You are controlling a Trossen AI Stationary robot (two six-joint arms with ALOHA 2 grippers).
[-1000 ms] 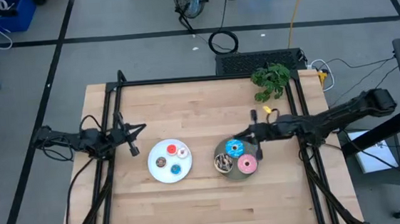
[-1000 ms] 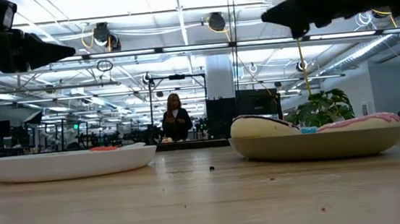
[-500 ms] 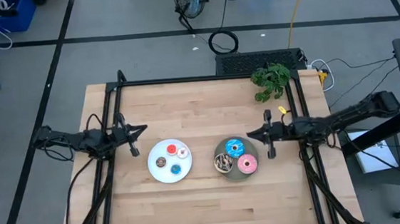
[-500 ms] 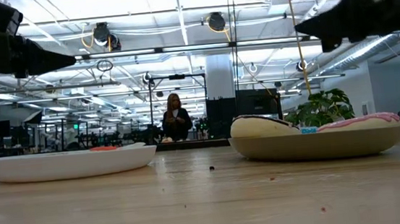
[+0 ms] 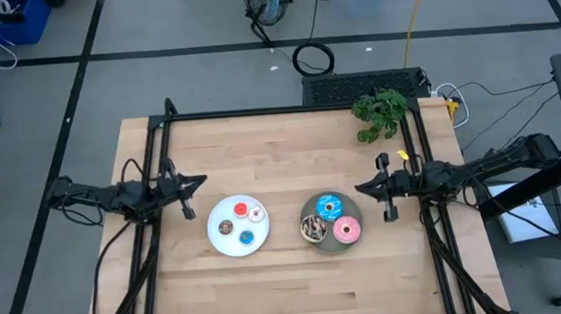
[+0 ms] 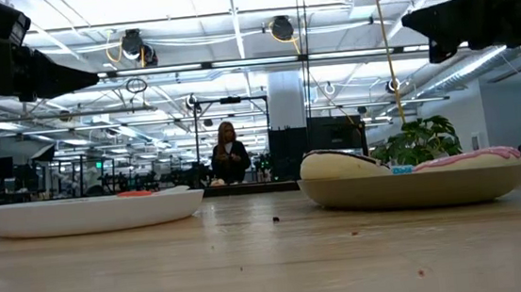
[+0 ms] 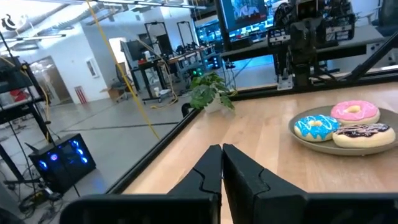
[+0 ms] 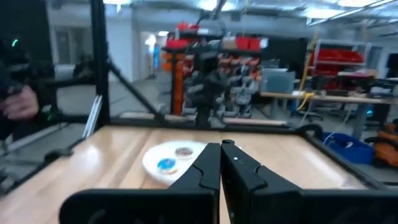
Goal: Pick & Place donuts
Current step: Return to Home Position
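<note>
The three larger donuts lie flat on the grey plate (image 5: 306,213): blue with white stripes, brown with light stripes, pink (image 5: 346,230). The left wrist view shows them as well: pink (image 7: 354,112), blue (image 7: 316,126), brown (image 7: 364,134). The tiny donuts lie on the white plate (image 5: 219,240): red (image 5: 241,209), white (image 5: 256,214), brown (image 5: 226,227), blue (image 5: 247,237). My left gripper (image 5: 198,181) hovers shut, left of the white plate. My right gripper (image 5: 360,187) hovers shut just right of the grey plate.
A small green plant (image 5: 380,111) stands at the table's far right corner. Black frame rails (image 5: 287,109) run along the far and side edges. Bare wood lies near and far of both plates. A person (image 6: 229,154) stands in the room far behind the table.
My right gripper has drawn back from above the grey plate toward the table's right edge, and now hovers beside the plate. The donuts and both plates have stayed where they were.
</note>
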